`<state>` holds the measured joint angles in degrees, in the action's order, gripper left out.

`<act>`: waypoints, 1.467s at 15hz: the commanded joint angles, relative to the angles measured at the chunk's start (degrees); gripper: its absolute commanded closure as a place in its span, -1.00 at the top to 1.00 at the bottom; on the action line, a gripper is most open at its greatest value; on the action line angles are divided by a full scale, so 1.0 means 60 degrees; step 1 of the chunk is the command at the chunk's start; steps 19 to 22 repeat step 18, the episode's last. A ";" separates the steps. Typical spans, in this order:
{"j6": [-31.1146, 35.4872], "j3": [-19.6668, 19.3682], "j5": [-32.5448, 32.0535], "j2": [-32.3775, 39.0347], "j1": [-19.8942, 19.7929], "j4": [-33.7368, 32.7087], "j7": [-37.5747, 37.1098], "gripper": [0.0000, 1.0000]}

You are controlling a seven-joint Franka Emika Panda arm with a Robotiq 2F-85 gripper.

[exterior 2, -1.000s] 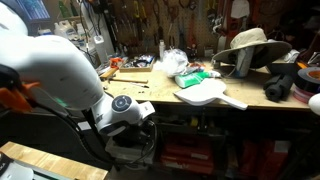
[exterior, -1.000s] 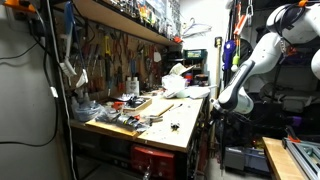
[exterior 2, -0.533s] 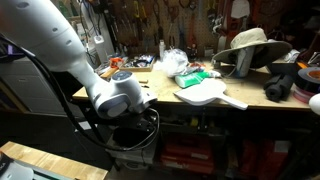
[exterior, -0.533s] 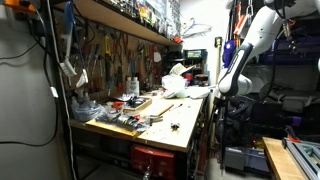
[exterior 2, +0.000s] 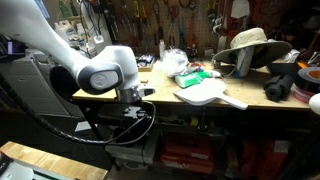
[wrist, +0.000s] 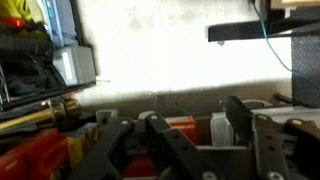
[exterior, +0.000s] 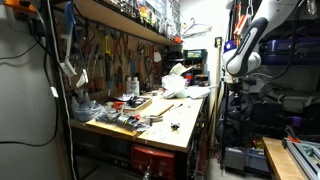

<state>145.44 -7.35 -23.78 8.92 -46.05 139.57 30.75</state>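
Cluttered workbench (exterior: 186, 128) stands near the gripper (wrist: 190, 150) — jaws spread apart, nothing between them.

You're in a workshop: hand tools (exterior: 105, 52) hang along the far wall, over a cluttered wooden worktop (exterior: 180, 135) and under a loaded shelf (exterior: 120, 22).

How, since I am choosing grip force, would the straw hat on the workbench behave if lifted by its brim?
The straw hat looks woven, so it is probably light, and its wide brim would likely flex rather than lift stiffly. It seems perched on something, not flat on the workbench, so a push might tip it off.
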 commanded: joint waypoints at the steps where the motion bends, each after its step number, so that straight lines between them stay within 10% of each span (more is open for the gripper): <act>1: -0.2725 -0.0684 -0.0206 -0.1725 0.0929 0.0459 -0.0376 0.94; 13: -0.6976 -0.2462 0.0266 -0.6622 0.2620 0.2062 0.0333 1.00; 22: -0.6970 -0.2698 0.0140 -0.5830 0.3004 0.1385 -0.0120 1.00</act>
